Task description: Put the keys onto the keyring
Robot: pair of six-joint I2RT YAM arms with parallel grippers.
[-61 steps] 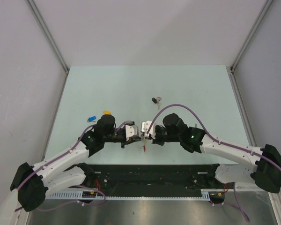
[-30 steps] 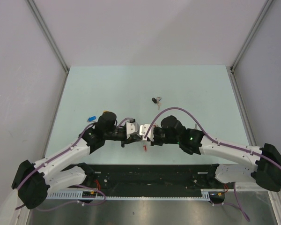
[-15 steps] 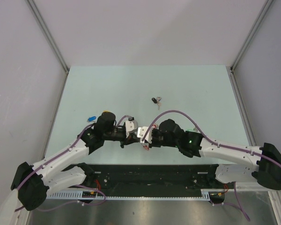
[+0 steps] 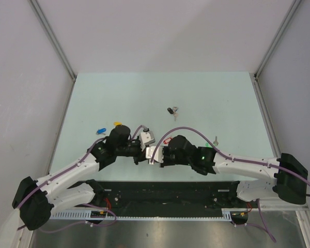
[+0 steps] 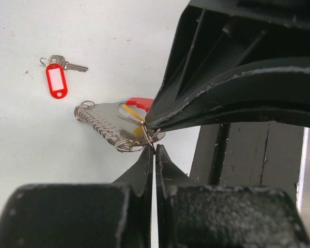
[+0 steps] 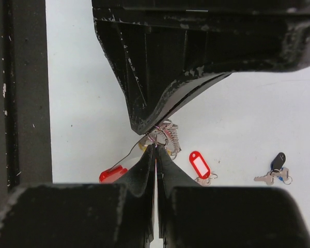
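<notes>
Grippers: left gripper (image 5: 154, 150) and right gripper (image 6: 156, 150) both pressed shut, black tapered tips nose to nose, each nipping a thin wire loop (image 5: 151, 137).
Keyring (image 5: 102, 125): touching the loop, just past the tips; grey coiled chain, smooth red band.
Axis: in left wrist view, slants upper left to lower right, toward the tips.
Red-tag key (image 5: 57, 80): lies apart, blade pointing right.

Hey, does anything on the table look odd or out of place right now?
Nothing looks damaged or spilled. Lying loose and scattered: the red-tagged key near the keyring, the black-tagged key farther off, and the blue-tagged key by the left arm.
</notes>
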